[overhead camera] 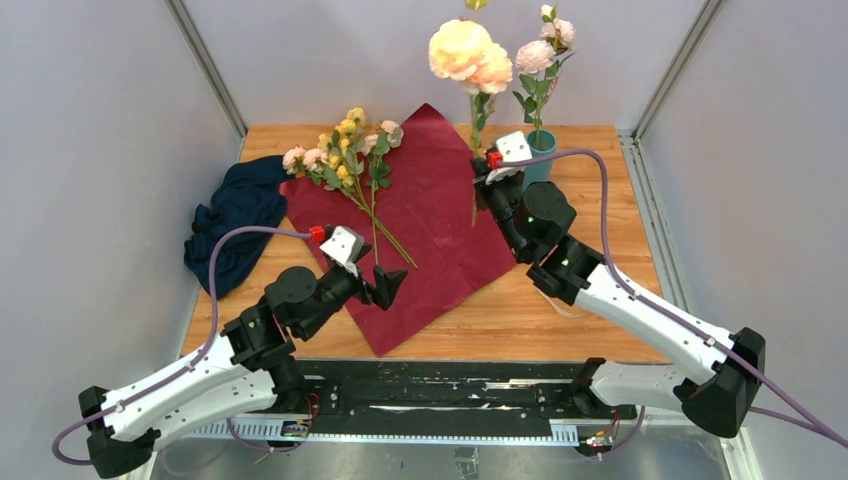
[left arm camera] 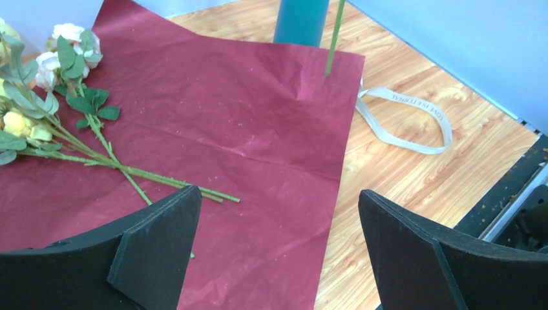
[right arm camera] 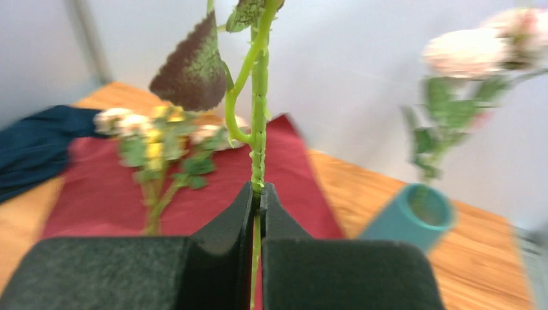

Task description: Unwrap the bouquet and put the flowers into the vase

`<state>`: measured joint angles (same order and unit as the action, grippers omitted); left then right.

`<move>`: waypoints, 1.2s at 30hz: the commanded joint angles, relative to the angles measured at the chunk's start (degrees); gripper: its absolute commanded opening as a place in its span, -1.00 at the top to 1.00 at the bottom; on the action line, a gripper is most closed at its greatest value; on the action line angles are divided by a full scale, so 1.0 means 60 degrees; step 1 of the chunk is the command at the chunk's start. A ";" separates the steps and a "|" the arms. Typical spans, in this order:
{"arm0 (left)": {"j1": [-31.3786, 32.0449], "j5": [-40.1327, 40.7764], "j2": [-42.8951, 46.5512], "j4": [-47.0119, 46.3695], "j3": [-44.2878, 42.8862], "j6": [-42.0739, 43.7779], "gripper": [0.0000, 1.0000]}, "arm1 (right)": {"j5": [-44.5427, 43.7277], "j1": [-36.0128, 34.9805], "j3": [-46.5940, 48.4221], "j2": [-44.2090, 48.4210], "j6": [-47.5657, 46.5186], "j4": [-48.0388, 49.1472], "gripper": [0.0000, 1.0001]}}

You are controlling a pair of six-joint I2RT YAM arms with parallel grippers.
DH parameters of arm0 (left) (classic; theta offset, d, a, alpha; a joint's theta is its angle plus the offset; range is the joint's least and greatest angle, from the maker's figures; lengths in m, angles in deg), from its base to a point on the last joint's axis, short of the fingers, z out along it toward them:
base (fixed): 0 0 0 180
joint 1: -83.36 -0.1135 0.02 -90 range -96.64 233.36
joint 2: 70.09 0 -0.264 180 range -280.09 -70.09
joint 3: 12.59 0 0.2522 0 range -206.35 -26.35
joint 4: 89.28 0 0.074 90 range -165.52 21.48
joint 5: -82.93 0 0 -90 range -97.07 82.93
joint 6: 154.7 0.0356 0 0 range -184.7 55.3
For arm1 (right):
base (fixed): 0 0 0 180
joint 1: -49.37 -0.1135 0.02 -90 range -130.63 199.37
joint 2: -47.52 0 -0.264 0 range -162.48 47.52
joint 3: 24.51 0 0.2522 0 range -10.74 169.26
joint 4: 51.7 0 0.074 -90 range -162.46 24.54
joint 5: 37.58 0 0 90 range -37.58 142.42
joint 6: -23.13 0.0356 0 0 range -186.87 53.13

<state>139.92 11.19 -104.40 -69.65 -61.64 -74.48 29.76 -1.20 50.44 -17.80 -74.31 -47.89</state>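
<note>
The right end effector (right arm camera: 258, 194) grips a flower stem (right arm camera: 259, 123) upright, near the vase (right arm camera: 408, 223); lift its foot over the rim, then lower straight. The left end effector (left arm camera: 278, 194) stands open.

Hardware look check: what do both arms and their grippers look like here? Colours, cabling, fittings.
Both match. The left arm and right arm have white shell links with black joints and bases. Each carries a white wrist camera housing with a red connector, fed by a lilac cable. The left gripper and right gripper have broad, matte black, wedge-shaped fingers.
</note>
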 commanded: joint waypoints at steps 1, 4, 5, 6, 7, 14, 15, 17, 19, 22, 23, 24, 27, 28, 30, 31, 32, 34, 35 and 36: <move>0.0063 0.0317 0.0150 -0.0403 0.0399 0.0106 -1.00 | -0.1936 0.0827 0.0241 -0.0126 -0.2134 0.0960 1.00; 0.0066 0.0421 0.0297 -0.0691 0.0619 0.0209 -1.00 | -0.1266 0.1927 0.0661 -0.0312 -0.1929 0.0967 1.00; 0.0063 0.0453 0.0319 -0.0827 0.0669 0.0286 -1.00 | -0.1070 0.2292 0.0793 -0.0381 -0.1830 0.0903 1.00; 0.0064 0.0508 0.0326 -0.0917 0.0775 0.0348 -1.00 | -0.0917 0.2579 0.1089 -0.0529 -0.1829 0.0754 1.00; 0.0066 0.0653 0.0296 -0.1124 0.0832 0.0366 -1.00 | -0.0931 0.2661 0.1304 -0.0668 -0.1969 0.0736 1.00; 0.0059 0.1369 0.0022 -0.1251 0.1015 0.0067 -1.00 | 0.0000 0.3504 0.2457 -0.1724 -0.1847 0.0737 1.00; 0.0056 0.1582 0.0084 -0.1338 0.1115 0.0030 -1.00 | 0.0143 0.3593 0.2553 -0.1879 -0.1859 0.0836 1.00; 0.0064 0.1914 0.0301 -0.1715 0.1471 0.0099 -1.00 | 0.0311 0.3802 0.2784 -0.2235 -0.1968 0.0971 1.00; 0.0059 0.2073 0.0480 -0.1908 0.1727 0.0148 -1.00 | 0.0541 0.4084 0.2998 -0.2583 -0.2010 0.1065 1.00; 0.0058 0.2203 0.0627 -0.1990 0.1956 0.0272 -1.00 | 0.1044 0.4648 0.3314 -0.3029 -0.1698 0.1179 1.00; 0.0060 0.2283 0.0654 -0.2011 0.2012 0.0294 -1.00 | 0.1226 0.4852 0.3424 -0.3148 -0.1559 0.1190 1.00; 0.0057 0.2379 0.0663 -0.2034 0.2051 0.0329 -1.00 | 0.1361 0.5011 0.3548 -0.3323 -0.1424 0.1208 1.00; 0.0063 0.2730 0.0489 -0.2133 0.2111 0.0426 -1.00 | 0.1767 0.5365 0.4033 -0.3677 -0.1170 0.1116 1.00; 0.0062 0.2867 0.0411 -0.2161 0.2112 0.0452 -1.00 | 0.1813 0.5439 0.4215 -0.3733 -0.1156 0.1068 1.00; 0.0062 0.3086 0.0056 -0.2203 0.2063 0.0428 -1.00 | 0.1967 0.5509 0.4508 -0.3846 -0.1127 0.0952 1.00; 0.0060 0.3075 -0.0093 -0.2257 0.2046 0.0415 -1.00 | 0.2032 0.5545 0.4635 -0.3857 -0.1119 0.0922 1.00; 0.0053 0.3050 -0.0266 -0.2325 0.2044 0.0376 -1.00 | 0.2097 0.5568 0.4735 -0.3873 -0.1107 0.0868 1.00; 0.0056 0.2957 -0.0552 -0.2407 0.1991 0.0293 -1.00 | 0.2256 0.5636 0.4902 -0.3880 -0.1075 0.0782 1.00; 0.0052 0.2939 -0.0682 -0.2451 0.1986 0.0291 -1.00 | 0.2280 0.5671 0.4972 -0.3892 -0.1074 0.0701 1.00; 0.0059 0.2945 -0.0777 -0.2541 0.1981 0.0278 -1.00 | 0.2300 0.5706 0.5026 -0.3914 -0.1061 0.0665 1.00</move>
<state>139.92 27.24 -106.73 -81.94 -49.22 -72.62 40.97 31.76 77.52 -41.82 -81.77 -44.18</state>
